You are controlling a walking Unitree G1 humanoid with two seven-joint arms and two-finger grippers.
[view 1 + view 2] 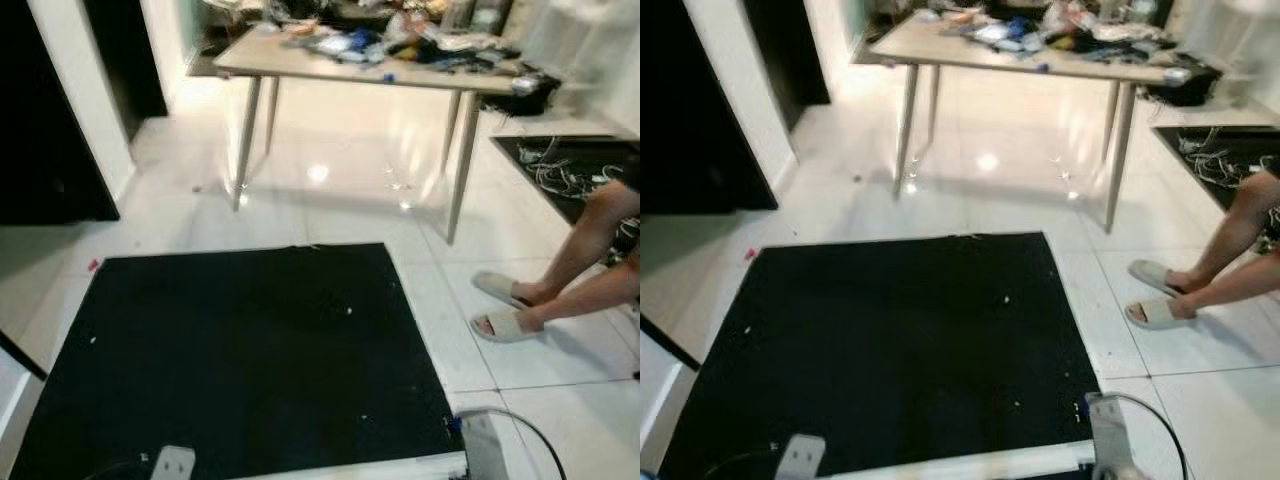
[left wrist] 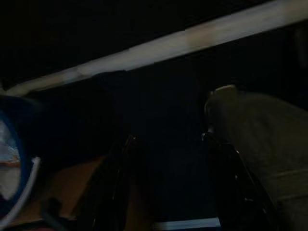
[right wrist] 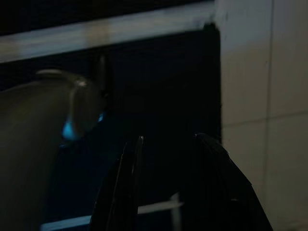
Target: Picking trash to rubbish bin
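A large black mat (image 1: 240, 350) lies on the white tiled floor in front of me. Small white scraps (image 1: 349, 311) dot it, and a red scrap (image 1: 93, 265) sits on the tiles by its far left corner. Both arms hang low at the mat's near edge, the left arm (image 1: 172, 463) and the right arm (image 1: 480, 445). In the dark left wrist view my left gripper (image 2: 169, 138) is open with nothing between its fingers. My right gripper (image 3: 169, 137) is open too, over the mat's edge beside pale tiles.
A wooden table (image 1: 300, 62) piled with clutter stands beyond the mat. A person's legs in white slippers (image 1: 505, 323) are at the right. Cables (image 1: 560, 165) lie on a dark mat far right. A dark doorway (image 1: 40, 120) is on the left. A blue-rimmed round thing (image 2: 9, 159) is close in the left wrist view.
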